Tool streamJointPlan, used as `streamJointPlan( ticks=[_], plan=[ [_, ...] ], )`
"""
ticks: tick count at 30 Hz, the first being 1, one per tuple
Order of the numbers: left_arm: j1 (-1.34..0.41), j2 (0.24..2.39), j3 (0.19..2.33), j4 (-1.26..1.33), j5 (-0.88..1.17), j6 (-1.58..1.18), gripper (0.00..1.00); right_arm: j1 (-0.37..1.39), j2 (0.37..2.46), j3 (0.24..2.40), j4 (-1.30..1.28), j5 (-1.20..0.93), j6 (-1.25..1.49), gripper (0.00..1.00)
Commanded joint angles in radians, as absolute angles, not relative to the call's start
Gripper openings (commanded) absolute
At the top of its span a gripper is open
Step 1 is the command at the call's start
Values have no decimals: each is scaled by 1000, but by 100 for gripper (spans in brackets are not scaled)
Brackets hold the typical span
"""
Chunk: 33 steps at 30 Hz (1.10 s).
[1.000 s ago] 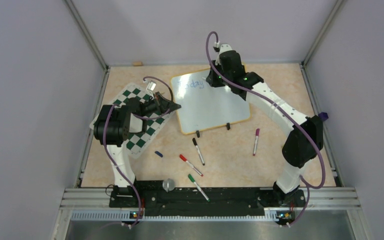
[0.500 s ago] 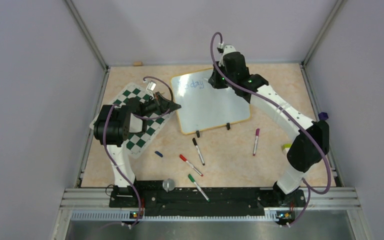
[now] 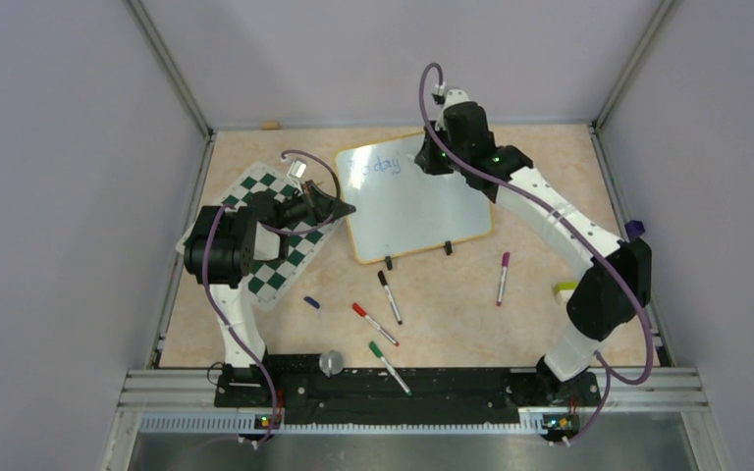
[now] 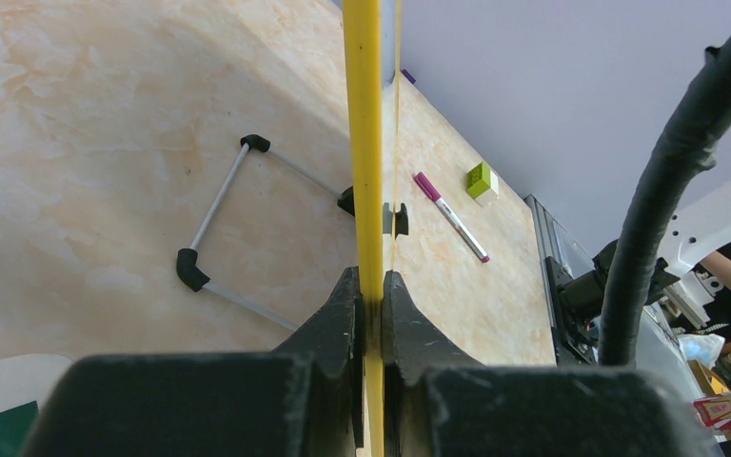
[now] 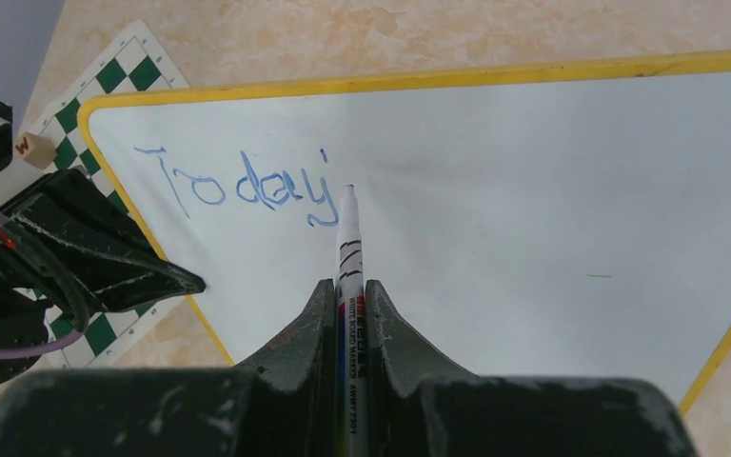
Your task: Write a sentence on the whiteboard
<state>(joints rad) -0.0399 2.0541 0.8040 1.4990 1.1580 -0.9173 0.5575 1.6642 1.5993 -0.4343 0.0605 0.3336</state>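
Jaws of the right gripper [image 5: 347, 290] press together on the white printed barrel of a whiteboard marker [image 5: 349, 249]. Its tip points at the whiteboard [image 5: 552, 181] just past the apostrophe of the sentence [image 5: 238, 188], which reads "Today'" in thin blue strokes near the board's 11 o'clock corner. Whether the tip touches the surface cannot be told.

In the overhead view the right arm rises from its base at 5 o'clock and bends at an elbow near 3 o'clock. From there it stretches in a long arc to the board's far edge around 12 o'clock. The left arm folds tightly at 9 o'clock above the chess mat [image 3: 277, 263], forearm lying toward the board. The left gripper [image 4: 369, 286] is clamped on the board's thin yellow rim at its left edge.

The board is glossy, white and round-cornered. It sits toward 12 o'clock on the mottled beige table [image 3: 550, 167], just right of the green-and-white chequered mat.
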Motion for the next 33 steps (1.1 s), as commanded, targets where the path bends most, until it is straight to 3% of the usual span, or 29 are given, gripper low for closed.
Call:
streamJointPlan(
  ticks=[1,33],
  plan=[
    [-34,2045,815,1620,1156,-847,0,548,1689,1655,-429,66,323,0],
    [-35,2043,813,1620,1155,-841,0,549,1789,1743,-451,58,321,0]
  ],
)
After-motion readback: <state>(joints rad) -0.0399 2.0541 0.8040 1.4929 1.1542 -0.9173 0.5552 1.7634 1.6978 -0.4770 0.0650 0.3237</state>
